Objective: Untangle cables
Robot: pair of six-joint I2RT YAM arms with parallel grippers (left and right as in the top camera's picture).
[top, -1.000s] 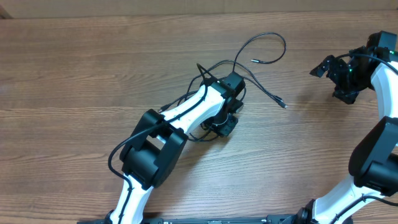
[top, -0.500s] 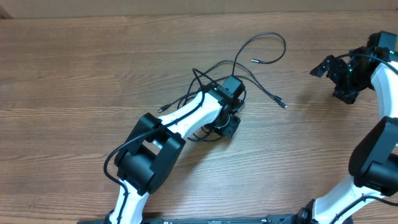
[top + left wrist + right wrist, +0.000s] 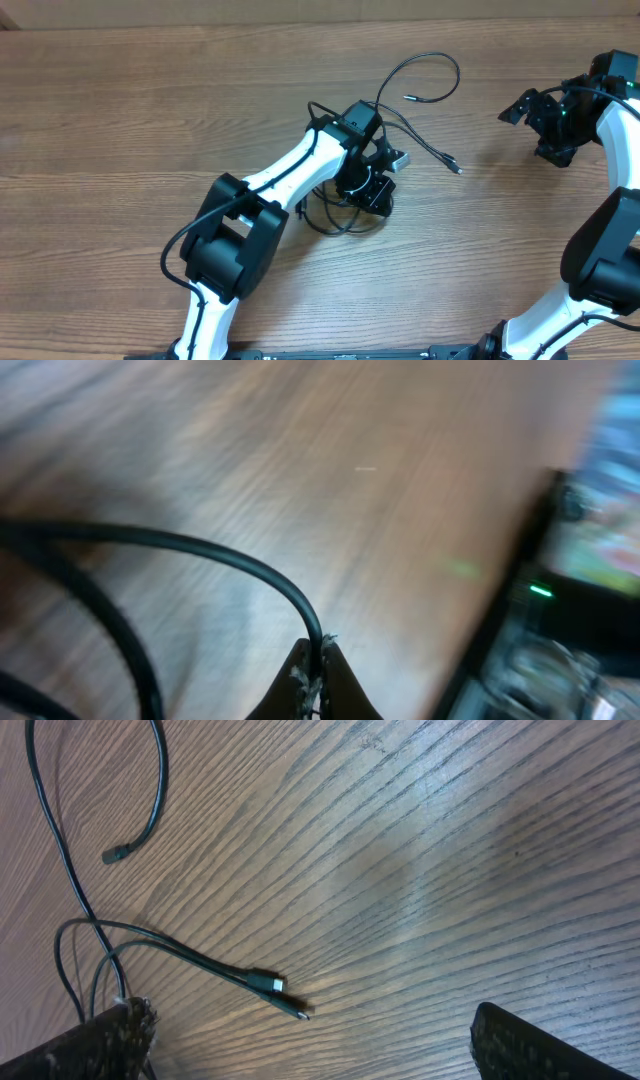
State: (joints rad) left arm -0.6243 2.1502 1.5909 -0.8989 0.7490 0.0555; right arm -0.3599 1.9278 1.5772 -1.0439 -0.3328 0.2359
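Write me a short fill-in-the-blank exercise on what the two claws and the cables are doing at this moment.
1. The left claw is ___ on a black cable, pinching it between its fingertips.
2. The right claw stands ___ at the side, apart from the tangle, and holds nothing.
3. The cables lie on a ___ table.
Missing words: shut; open; wooden.
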